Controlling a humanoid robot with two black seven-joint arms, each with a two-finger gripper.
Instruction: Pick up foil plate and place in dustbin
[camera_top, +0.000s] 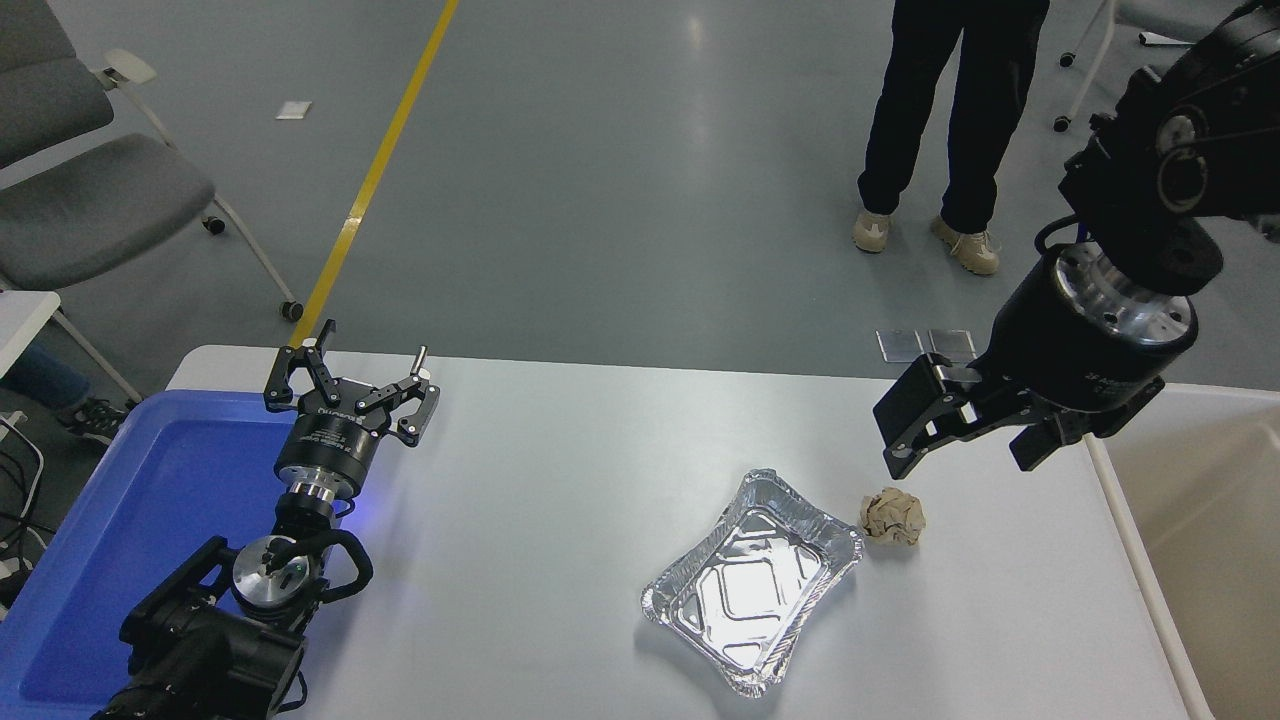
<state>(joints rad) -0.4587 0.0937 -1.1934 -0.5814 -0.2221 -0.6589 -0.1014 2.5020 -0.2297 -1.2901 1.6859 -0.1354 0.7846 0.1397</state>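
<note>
The foil plate (752, 582) lies flat on the white table (560, 470), right of the middle and near the front edge, empty and shiny. My right gripper (965, 445) hangs open and empty above the table, up and to the right of the plate and above a crumpled brown paper ball (893, 516). The beige dustbin (1190, 540) stands at the table's right end, only partly in view. My left gripper (350, 375) is parked open at the lower left, over the edge of a blue tray.
A blue plastic tray (130, 520) covers the table's left end. The paper ball sits just off the plate's upper right corner. A person's legs (950, 120) stand on the floor beyond the table. Grey chairs (90, 190) are at the far left.
</note>
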